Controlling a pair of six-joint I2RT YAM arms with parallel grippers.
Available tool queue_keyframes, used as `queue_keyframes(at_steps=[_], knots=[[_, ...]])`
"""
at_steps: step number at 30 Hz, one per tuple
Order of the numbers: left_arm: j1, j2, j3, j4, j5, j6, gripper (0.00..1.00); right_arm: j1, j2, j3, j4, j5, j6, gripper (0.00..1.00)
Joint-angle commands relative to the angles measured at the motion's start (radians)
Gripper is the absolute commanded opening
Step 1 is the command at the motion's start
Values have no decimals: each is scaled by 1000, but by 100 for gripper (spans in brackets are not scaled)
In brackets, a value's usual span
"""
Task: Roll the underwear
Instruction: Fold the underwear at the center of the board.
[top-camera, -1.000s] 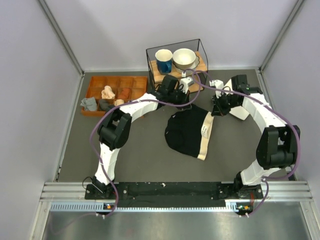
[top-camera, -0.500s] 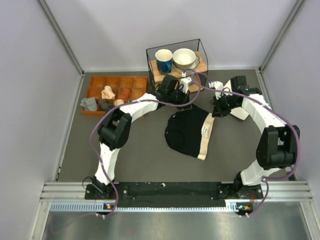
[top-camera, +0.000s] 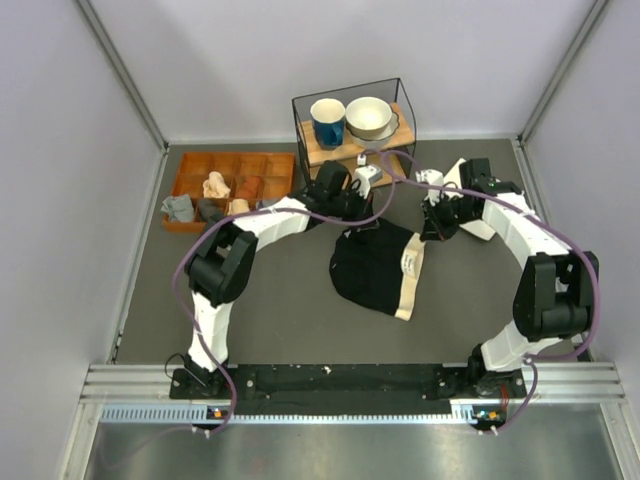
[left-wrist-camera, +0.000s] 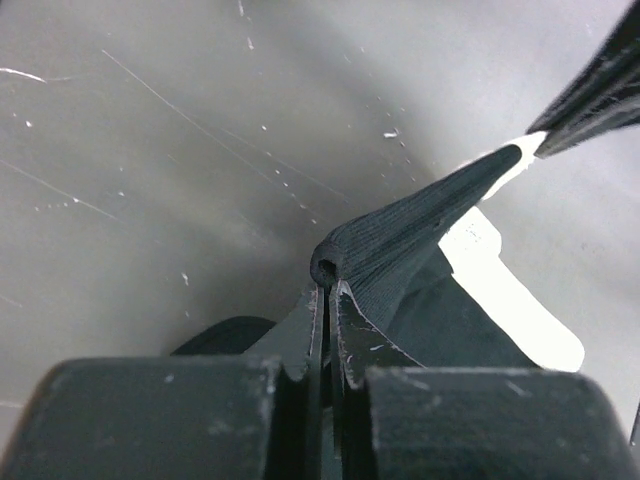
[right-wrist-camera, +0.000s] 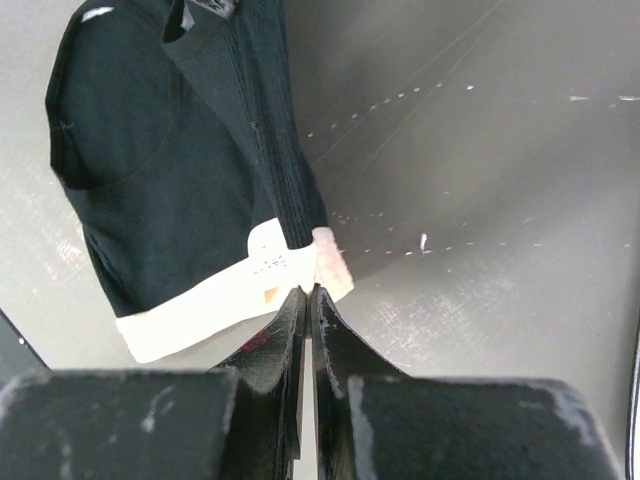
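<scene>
Closely pressed together, the left arm's jaws pinch a ribbed black fold at the edge of the black fabric underwear (left-wrist-camera: 400, 240), held up off the counter. The right arm's jaws, likewise closed to a sliver, grip the same garment at a corner, where black cloth meets its cream-beige waistband (right-wrist-camera: 190, 320). Between the two grips the far edge forms a taut raised ridge. The remainder lies flat on the dark grey counter (top-camera: 280, 310), just in front of the black wire-frame rack (top-camera: 296, 125).

The left arm (top-camera: 265, 222) reaches in from the rack's front left, the right arm (top-camera: 520, 225) from its front right. Inside the rack stand a blue mug (top-camera: 327, 120) and a cream bowl (top-camera: 368, 117) on a wooden board (top-camera: 312, 150). Left of the rack sits a compartmented wooden tray (top-camera: 235, 155) holding small rolled garments: a cream one (top-camera: 216, 185), a brown one (top-camera: 248, 188), and a grey one (top-camera: 180, 208) at its near-left corner.
</scene>
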Motion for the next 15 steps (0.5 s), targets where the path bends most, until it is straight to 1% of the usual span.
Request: queue_keyframes(at_steps=[1, 2, 6, 10, 15], knots=[[6, -199, -153, 214, 17, -5, 0, 28, -98, -61, 37, -72, -46, 0], [8, -215, -173, 253, 10, -2, 0, 37, -131, -74, 62, -74, -50, 0], [8, -244, -193, 221, 8, 35, 2, 47, -164, -91, 67, -101, -61, 0], [6, -287, -245, 231, -9, 99, 4, 73, -196, -118, 65, -106, -81, 0], [6, -324, -310, 219, -36, 156, 5, 116, -225, -149, 74, -53, -104, 0]])
